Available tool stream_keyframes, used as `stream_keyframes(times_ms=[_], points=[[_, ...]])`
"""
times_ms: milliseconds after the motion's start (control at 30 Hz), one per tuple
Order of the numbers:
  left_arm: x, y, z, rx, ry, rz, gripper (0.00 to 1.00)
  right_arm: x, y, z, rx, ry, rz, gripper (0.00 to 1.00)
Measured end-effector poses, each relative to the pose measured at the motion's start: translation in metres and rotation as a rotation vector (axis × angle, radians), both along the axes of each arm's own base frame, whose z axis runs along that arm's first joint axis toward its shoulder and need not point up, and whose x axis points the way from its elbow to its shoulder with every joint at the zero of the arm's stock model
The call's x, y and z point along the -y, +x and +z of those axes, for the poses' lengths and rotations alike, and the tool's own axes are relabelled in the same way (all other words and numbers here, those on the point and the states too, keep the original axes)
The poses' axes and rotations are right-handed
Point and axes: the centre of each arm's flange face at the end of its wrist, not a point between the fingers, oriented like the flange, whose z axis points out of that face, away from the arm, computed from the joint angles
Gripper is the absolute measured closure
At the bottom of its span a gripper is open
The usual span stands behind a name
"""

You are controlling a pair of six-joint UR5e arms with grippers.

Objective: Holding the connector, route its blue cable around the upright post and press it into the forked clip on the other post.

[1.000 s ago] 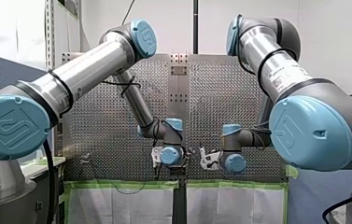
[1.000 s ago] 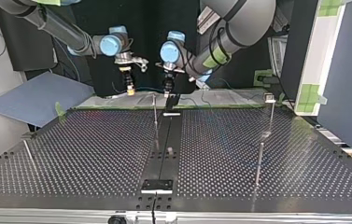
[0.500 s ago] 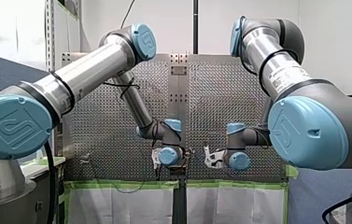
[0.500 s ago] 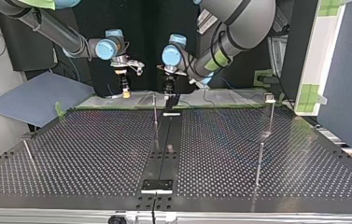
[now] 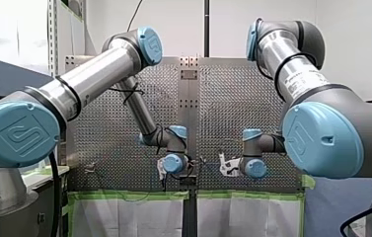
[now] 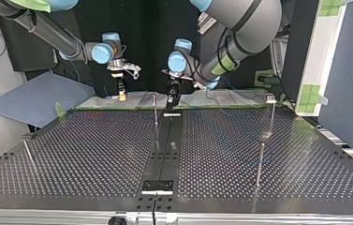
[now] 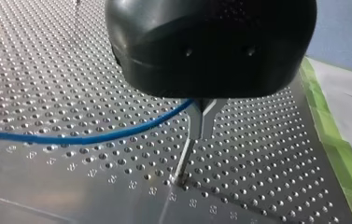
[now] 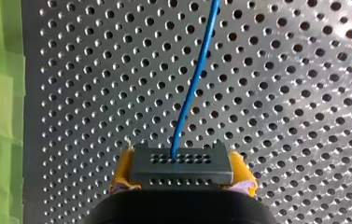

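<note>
Pinching the connector (image 8: 181, 161) in my right gripper's (image 8: 181, 176) yellow pads (image 8: 120, 173) by the table's (image 8: 94, 93) taped edge, mid-routing; next, I judge, press the blue cable (image 8: 194, 79) into the forked clip (image 7: 205, 117).

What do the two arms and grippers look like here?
Both arms: silver tubes, pale blue joint caps, dark grey joints. My left arm carries a black cable, my right arm a white label. My left gripper: black housing, narrow metal jaws. My right gripper: yellow pads.

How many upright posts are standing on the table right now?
4, all in the top view: middle post, far right post, near right post, and left post near the table's left edge. Others may be hidden.
</note>
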Motion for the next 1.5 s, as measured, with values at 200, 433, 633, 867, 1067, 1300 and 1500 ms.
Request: stream_keyframes(times_ms=[200, 433, 633, 867, 1067, 1300, 1500], points=[[-0.006, 0.006, 0.0, -0.006, -0.009, -0.005, 1.0, 0.011, -0.005, 0.004, -0.018, 0.017, -0.012, 1.0], [-0.014, 0.011, -0.002, -0.033, -0.007, -0.016, 1.0, 0.021, -0.012, 0.006, -0.035, 0.04, -0.027, 1.0], [-0.016, 0.007, -0.005, -0.058, 0.021, -0.019, 1.0, 0.023, -0.017, 0.006, -0.043, 0.052, -0.035, 1.0], [-0.015, 0.004, -0.006, -0.074, 0.033, -0.037, 1.0, 0.029, -0.025, 0.006, -0.045, 0.053, -0.049, 1.0], [-0.014, 0.007, -0.005, -0.065, 0.022, -0.058, 1.0, 0.031, -0.027, 0.007, -0.046, 0.056, -0.055, 1.0], [-0.015, 0.022, 0.002, -0.045, 0.003, -0.076, 1.0, 0.033, -0.027, 0.008, -0.039, 0.048, -0.057, 1.0], [-0.017, 0.035, 0.009, -0.044, 0.0, -0.074, 1.0, 0.039, -0.031, 0.01, -0.031, 0.035, -0.066, 1.0]])
